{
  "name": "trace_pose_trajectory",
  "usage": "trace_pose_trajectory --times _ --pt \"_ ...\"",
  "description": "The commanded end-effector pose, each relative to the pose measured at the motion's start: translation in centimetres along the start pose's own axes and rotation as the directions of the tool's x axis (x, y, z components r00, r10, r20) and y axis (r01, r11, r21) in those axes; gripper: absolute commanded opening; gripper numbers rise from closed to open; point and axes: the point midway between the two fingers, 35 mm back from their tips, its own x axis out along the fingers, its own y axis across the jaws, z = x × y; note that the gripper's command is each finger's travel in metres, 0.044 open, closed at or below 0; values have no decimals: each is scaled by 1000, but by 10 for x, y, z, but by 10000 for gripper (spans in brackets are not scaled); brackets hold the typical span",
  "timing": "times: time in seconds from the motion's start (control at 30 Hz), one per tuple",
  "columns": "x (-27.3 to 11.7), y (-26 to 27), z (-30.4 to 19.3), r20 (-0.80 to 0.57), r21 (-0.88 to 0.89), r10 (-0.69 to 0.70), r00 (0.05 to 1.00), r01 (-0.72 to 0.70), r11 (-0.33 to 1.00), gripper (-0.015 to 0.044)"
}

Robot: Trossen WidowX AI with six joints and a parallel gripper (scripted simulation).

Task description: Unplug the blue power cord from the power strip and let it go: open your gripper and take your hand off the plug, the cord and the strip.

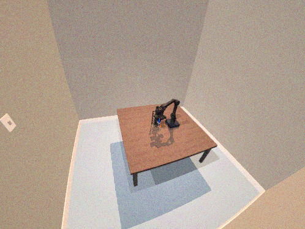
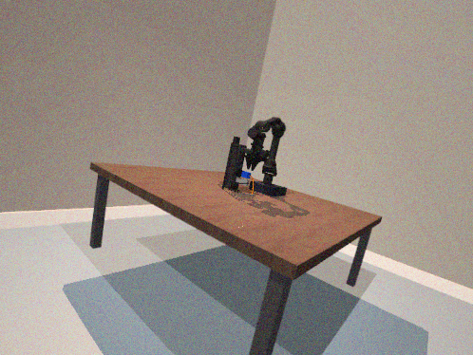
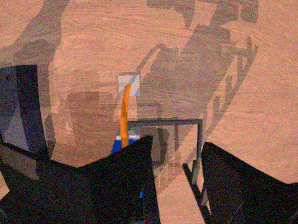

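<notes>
Blue plug (image 3: 127,141) sits beside the upright power strip (image 2: 232,162) on the worktop (image 2: 199,209), so your pincer (image 3: 174,183) hangs above it, partly open and holding nothing.

A blue plug (image 2: 245,175) is seen just beside the dark power strip (image 2: 232,163), which stands upright on the table. A thin orange cord (image 3: 124,116) runs from the plug toward a small pale piece on the wood. Whether the plug is seated in the strip cannot be told.
</notes>
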Motion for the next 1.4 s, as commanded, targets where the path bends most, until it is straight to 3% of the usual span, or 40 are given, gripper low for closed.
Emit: trace_pose_trajectory --times 0.0,1.37 --pt "13 33 4 -30 -125 150 988 -153 980 160" --pt "17 30 -36 -35 -131 157 987 -160 978 160"
